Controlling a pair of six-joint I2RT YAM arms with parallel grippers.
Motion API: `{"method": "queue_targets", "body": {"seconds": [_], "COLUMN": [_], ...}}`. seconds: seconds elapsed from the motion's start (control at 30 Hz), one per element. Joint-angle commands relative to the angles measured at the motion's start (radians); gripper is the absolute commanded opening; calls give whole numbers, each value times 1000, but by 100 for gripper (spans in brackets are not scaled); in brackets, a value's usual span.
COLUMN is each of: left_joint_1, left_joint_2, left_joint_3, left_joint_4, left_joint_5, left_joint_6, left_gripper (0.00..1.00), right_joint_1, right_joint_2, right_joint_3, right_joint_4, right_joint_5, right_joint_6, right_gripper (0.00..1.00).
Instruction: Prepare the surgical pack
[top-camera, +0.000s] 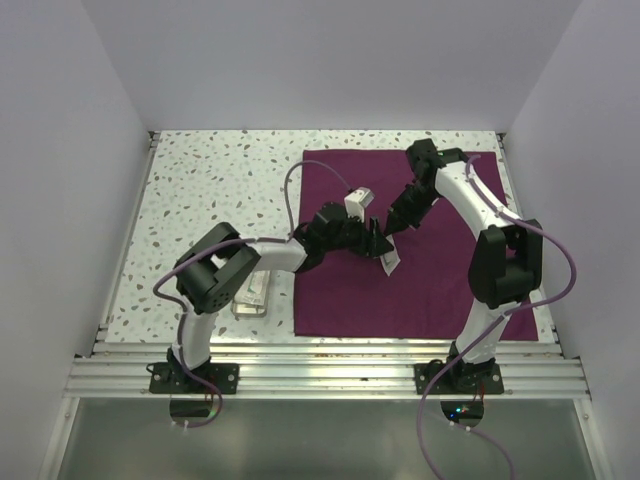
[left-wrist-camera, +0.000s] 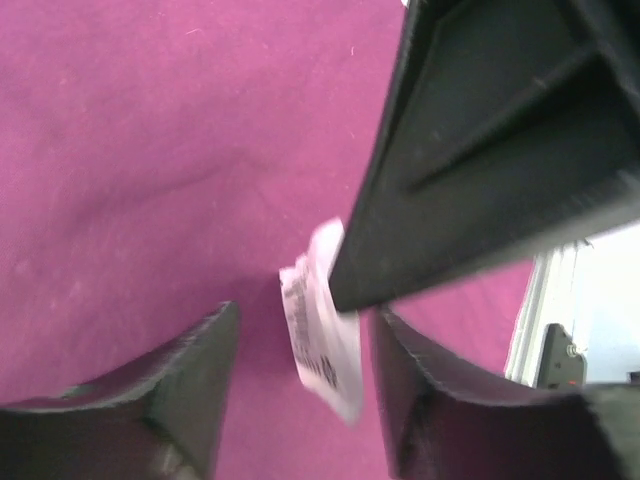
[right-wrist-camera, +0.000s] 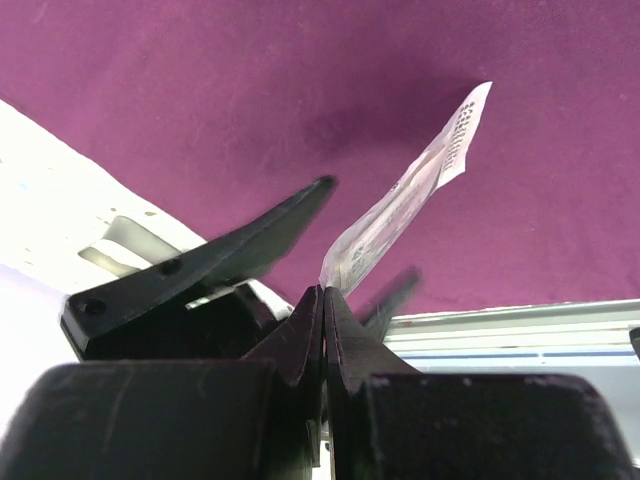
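**White packet (right-wrist-camera: 400, 205) pinched over purple cloth (top-camera: 430, 290)**

The right gripper (right-wrist-camera: 323, 292), pressed together, pinches a thin white packet with tiny black print. The left gripper (left-wrist-camera: 300, 335) is spread around it. The smooth purple cloth lies flat under both.

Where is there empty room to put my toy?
Bare: the speckled tabletop at the far left, between wall and purple cloth; also the cloth's near strip, this side of the white packet. Crowded: mid-cloth, where left gripper and right gripper meet at that packet, and around the clear plastic box.
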Motion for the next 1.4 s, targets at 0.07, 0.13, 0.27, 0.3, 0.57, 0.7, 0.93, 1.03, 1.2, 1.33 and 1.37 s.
{"method": "queue_targets", "body": {"seconds": [0.07, 0.13, 0.27, 0.3, 0.57, 0.7, 0.93, 1.03, 1.2, 1.33, 1.37], "left_joint_1": [-5, 2, 27, 44, 278, 384, 446, 456, 458, 459, 463], "left_joint_2": [50, 46, -19, -43, -374, -459, -514, -533, -536, -511, -501], "left_joint_3": [107, 135, 146, 147, 205, 253, 235, 186, 112, 101, 100], "left_joint_4": [-43, -121, -359, -412, -1115, -1337, -1537, -1552, -1523, -1525, -1522], "left_joint_5": [28, 42, 54, 42, 97, 73, -147, -175, -150, -170, -161], "left_joint_6": [24, 52, 144, 188, 389, 446, 431, 417, 400, 408, 414], "left_gripper": [44, 29, 0, 0, 0, 0, 0, 0, 0, 0, 0], "right_joint_1": [-2, -6, -12, -15, -38, -37, -28, -25, -19, -6, -2], "right_joint_2": [-35, -28, -1, 8, 2, -22, -54, -61, -56, -47, -45], "right_joint_3": [13, 23, 77, 94, 191, 111, -15, -27, -27, -33, -35], "right_joint_4": [3, 0, -11, -20, -46, -14, 31, 27, 31, 40, 43], "right_joint_5": [-29, -28, -3, 7, 47, -15, -117, -132, -172, -194, -200], "right_joint_6": [13, 2, -70, -120, -467, -574, -596, -607, -610, -607, -607], "right_gripper": [0, 0, 16, 22, 69, 70, 70, 70, 70, 70, 70]}}
